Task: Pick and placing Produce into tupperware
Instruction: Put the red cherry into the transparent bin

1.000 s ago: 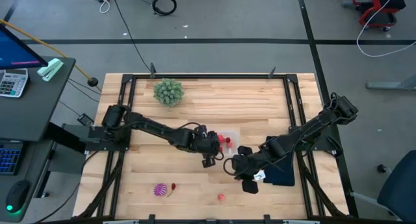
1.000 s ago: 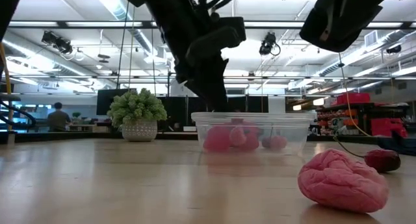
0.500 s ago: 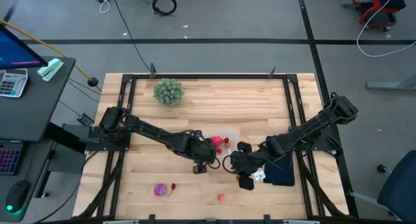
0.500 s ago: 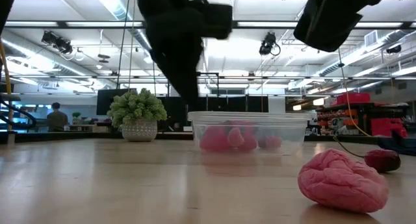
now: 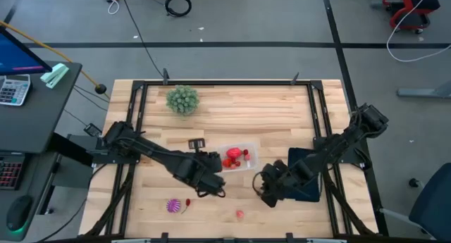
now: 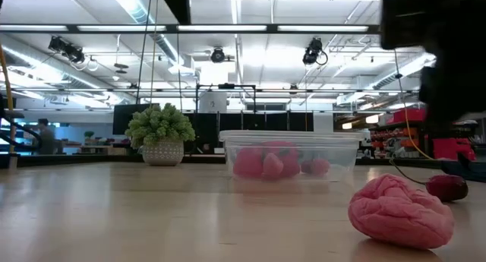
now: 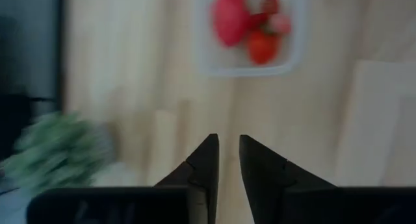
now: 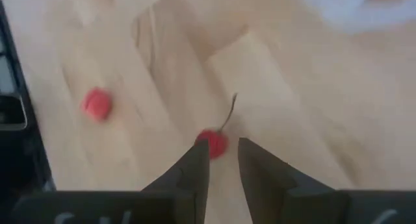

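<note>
The clear tupperware (image 5: 237, 159) stands mid-table with red and pink produce (image 7: 250, 29) inside. My left gripper (image 5: 213, 189) hovers at its near-left, fingers (image 7: 229, 141) a narrow gap apart with nothing between them. My right gripper (image 5: 267, 194) hangs near-right of the tub, above a dark red cherry (image 8: 213, 144) that lies on the table (image 5: 282, 109); its fingers are slightly open. A pink lumpy piece (image 6: 399, 215) lies close to the near edge. A spiky purple piece (image 5: 173, 206) and a small red piece (image 5: 188, 201) lie near-left.
A bushy green plant in a pot (image 5: 182, 99) stands at the far left. A dark flat pad (image 5: 304, 184) lies under my right arm. Black frame rails run along the table's left and right sides. Bare wood lies between the plant and the tub.
My left gripper has risen out of the tupperware and drawn back toward the near-left, leaving the low view. My right gripper has sunk toward the cherry and rolled at the wrist.
</note>
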Controlling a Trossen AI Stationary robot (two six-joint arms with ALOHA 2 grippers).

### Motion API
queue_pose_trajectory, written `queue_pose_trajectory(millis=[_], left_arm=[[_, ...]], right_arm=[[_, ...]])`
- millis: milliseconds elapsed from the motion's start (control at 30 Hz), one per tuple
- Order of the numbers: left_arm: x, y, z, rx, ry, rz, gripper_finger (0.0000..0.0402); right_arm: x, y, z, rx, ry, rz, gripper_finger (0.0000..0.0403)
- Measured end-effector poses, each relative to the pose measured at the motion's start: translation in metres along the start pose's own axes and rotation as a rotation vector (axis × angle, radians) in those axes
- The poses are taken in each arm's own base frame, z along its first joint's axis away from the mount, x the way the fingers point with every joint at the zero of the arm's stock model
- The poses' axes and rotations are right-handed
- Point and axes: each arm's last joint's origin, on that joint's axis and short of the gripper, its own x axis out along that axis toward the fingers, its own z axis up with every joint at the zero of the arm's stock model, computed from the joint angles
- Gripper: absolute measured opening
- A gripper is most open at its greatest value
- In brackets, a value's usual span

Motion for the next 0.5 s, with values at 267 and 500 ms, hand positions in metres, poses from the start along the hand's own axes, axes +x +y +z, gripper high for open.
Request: queue_pose_trajectory(millis=[267,500], left_arm=[[-0.047,0.018,-0.015,-0.15,-0.09,0.006,0.0052],[-0.105,0.038,-0.051,-0.244,-0.223,-0.132,0.0052]], right_arm=[[-0.002,0.009,-0.014,-0.152,-0.136,0.059,0.0116],[0.007,0.01,-0.013,-0.246,-0.157,0.049,0.0152]])
